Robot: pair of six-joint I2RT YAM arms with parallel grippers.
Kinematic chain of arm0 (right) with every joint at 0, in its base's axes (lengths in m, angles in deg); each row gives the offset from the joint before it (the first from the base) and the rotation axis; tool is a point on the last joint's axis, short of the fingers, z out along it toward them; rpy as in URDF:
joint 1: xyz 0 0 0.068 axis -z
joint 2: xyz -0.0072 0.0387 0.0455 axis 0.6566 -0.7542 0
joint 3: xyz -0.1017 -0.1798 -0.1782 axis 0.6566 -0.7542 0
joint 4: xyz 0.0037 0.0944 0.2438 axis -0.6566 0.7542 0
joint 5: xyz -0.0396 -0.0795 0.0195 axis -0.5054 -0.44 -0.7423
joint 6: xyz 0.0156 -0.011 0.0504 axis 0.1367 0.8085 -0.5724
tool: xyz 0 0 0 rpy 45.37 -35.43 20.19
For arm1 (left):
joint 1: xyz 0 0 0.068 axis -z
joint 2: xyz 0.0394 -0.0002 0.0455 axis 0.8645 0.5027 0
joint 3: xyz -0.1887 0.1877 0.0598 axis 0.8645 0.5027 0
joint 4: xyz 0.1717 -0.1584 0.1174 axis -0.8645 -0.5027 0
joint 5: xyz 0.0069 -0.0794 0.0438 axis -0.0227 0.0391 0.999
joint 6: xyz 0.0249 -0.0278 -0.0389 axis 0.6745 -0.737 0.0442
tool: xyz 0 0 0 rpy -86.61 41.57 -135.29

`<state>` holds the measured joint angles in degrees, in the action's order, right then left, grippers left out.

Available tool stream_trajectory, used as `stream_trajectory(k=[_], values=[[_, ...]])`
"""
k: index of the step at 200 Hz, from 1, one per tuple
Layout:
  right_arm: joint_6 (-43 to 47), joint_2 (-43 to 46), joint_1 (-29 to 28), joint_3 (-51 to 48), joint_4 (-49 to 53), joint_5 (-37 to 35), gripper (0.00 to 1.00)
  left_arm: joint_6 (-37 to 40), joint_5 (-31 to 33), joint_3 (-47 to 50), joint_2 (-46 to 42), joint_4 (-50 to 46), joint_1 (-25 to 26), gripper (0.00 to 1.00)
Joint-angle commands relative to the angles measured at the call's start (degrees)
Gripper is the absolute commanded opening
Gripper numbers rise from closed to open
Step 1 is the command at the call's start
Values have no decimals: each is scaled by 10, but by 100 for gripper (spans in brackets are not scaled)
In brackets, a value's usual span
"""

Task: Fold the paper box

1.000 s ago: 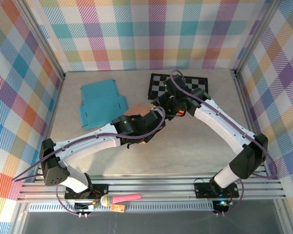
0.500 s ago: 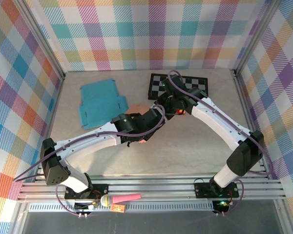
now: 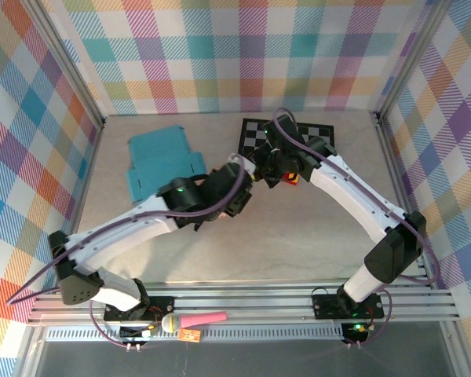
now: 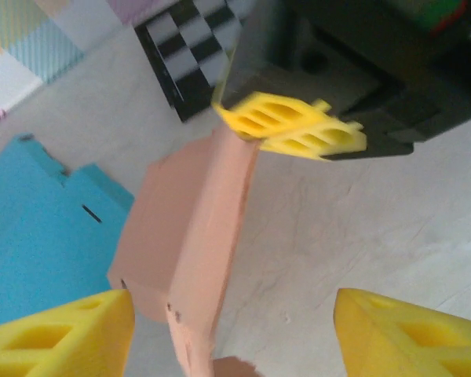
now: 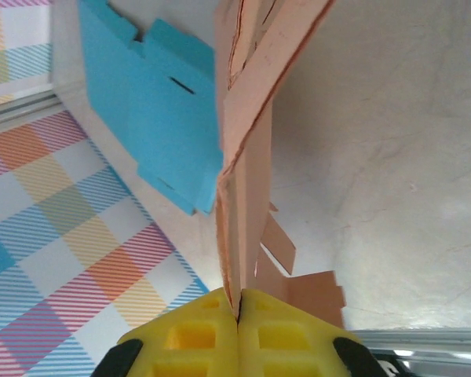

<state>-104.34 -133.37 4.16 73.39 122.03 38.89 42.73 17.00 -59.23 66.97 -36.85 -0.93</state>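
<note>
From above, the left arm (image 3: 133, 228) and the right arm (image 3: 353, 196) meet over the middle of the table (image 3: 298, 236). Their wrists are close together just in front of the checkered mat (image 3: 294, 132). A blue box blank (image 3: 158, 161) lies flat to their left, and what sits between the wrists cannot be made out here. In the left wrist view the salmon paper box (image 4: 190, 243) is upright and edge-on over the table, partly folded. Its top corner is pinched by the yellow fingers (image 4: 298, 129) of the right arm. The left gripper (image 4: 234, 318) is released, its two yellow pads spread wide on either side of the box and apart from it. The blue box blank lies just beside the box, with the mat beyond. In the right wrist view the right gripper (image 5: 237, 310) is clenched on the edge of the salmon paper box. The box's panels stand at an angle to each other, with loose tabs near the fingers. The blue box blank lies flat behind it, against the plaid wall (image 5: 55, 228).
</note>
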Motion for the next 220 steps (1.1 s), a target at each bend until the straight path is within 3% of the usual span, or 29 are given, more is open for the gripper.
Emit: stream_trajectory(k=[1,54,104,128,155,183,220], values=[[13,14,16,27,-27,8,0,-75,-26,-29,-73,41,-39,75],[20,26,38,64,-40,20,0,-184,-149,-23,-127,51,-162,76],[11,66,38,97,19,-8,0,-255,-249,11,-125,50,-249,72],[-2,96,35,96,62,-41,0,-269,-294,8,-104,34,-274,70],[-11,108,35,46,42,-46,0,-270,-341,15,-78,19,-291,67],[-34,88,34,-15,-29,-27,0,-264,-375,32,-63,11,-297,66],[-11,27,34,12,-45,-32,0,-220,-385,67,-87,-2,-297,66]])
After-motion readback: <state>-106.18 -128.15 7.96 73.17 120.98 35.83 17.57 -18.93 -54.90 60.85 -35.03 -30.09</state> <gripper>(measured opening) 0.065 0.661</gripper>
